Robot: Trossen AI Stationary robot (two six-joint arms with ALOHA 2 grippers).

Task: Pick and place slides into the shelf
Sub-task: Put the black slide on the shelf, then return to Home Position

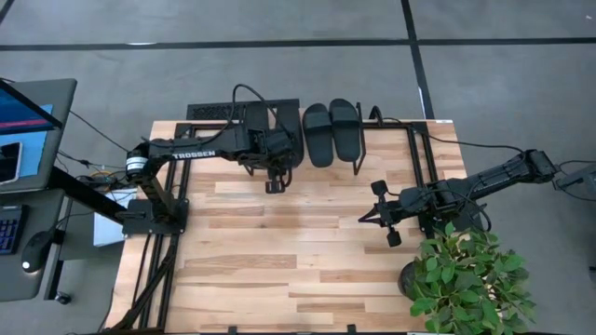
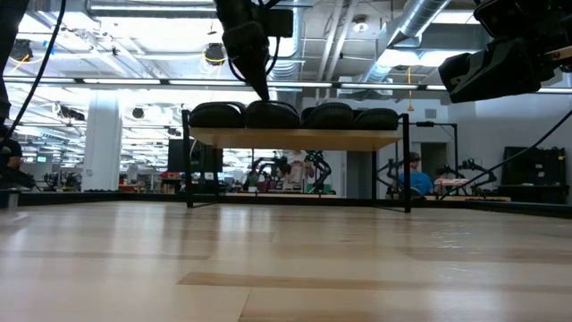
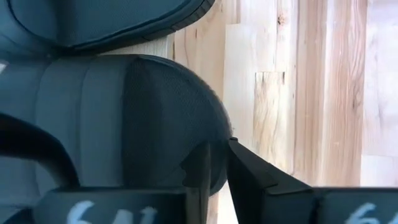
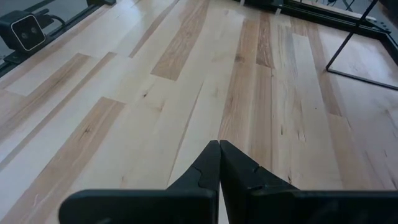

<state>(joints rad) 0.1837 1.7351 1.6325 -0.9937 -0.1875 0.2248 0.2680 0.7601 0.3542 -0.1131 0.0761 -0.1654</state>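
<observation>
Four black slides lie side by side, soles down, on the shelf's (image 2: 304,139) wood top at the table's far edge. In the high view two of them (image 1: 319,135) (image 1: 345,128) show; my left arm covers the other two. My left gripper (image 2: 259,89) (image 3: 219,149) comes down on the second slide from the left (image 2: 273,114) and is opening on it. My right gripper (image 1: 365,219) (image 4: 219,144) hovers shut above bare tabletop near the table's right side, touching nothing. My left gripper has the slide's rounded side edge (image 3: 214,177) between its two fingers, one finger (image 3: 199,171) over the slide and the other (image 3: 252,177) outside it. It comes from above, pointing down. The slide lies on the shelf top beside its neighbour (image 3: 106,18).
A potted plant (image 1: 466,274) stands at the table's near right corner, close to my right arm. Black frame rails (image 1: 419,158) run along the right side. A monitor and keyboard (image 1: 19,130) sit off the left edge. The middle tabletop (image 1: 279,251) is bare wood.
</observation>
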